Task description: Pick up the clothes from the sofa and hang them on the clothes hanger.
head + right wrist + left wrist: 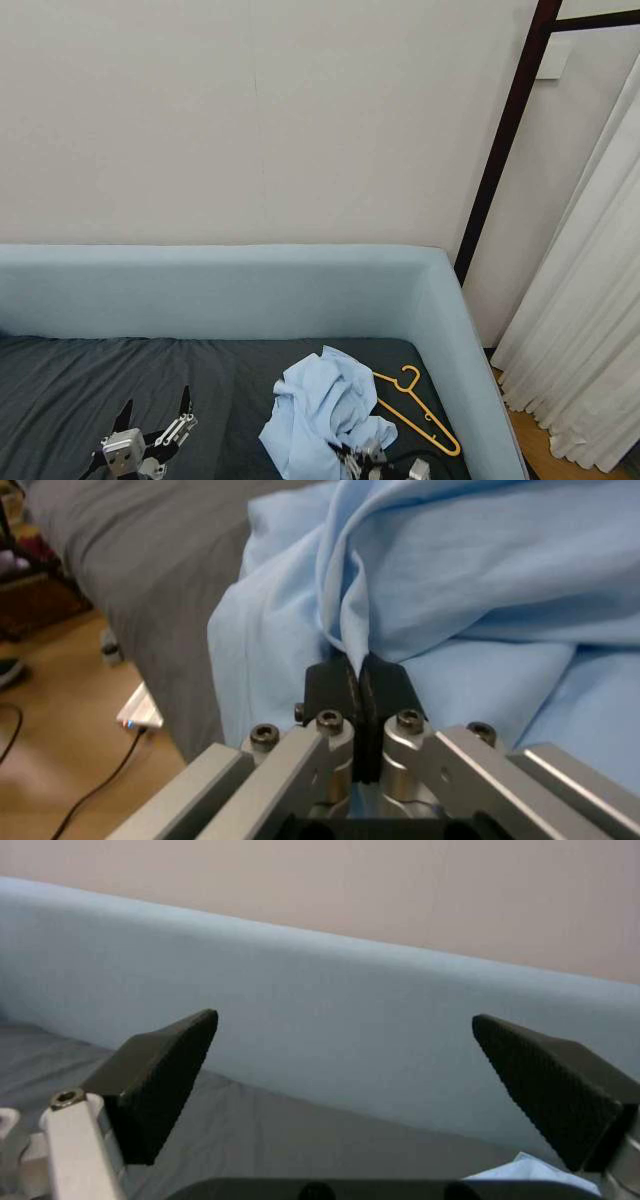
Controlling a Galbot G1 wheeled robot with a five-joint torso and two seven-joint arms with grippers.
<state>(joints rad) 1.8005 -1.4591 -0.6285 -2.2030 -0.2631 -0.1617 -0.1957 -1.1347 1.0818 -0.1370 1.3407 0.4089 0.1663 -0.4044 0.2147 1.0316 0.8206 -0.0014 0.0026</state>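
Right gripper (pixel 360 673): pressed together on a raised fold of the light blue shirt (pixel 480 570), pinching the cloth at its tips. A ridge gives the tips something to bite that flat fabric would not.
Shirt position: crumpled in a heap on the sofa's dark grey seat cushion (pixel 80 390), toward the right armrest. By my judgement it is gripped but not yet lifted clear.
Yellow hanger (pixel 420 410): flat on the cushion just beside the shirt, on its right, hook toward the backrest (pixel 220 290). I cannot tell whether cloth and hanger touch.
Left gripper (pixel 156 402): spread wide and holding nothing, over bare cushion well apart from the shirt. It seems kept free for the hanger.
Dark frame (pixel 505 130): upright by the wall, right of the sofa. Possibly a clothes rack.
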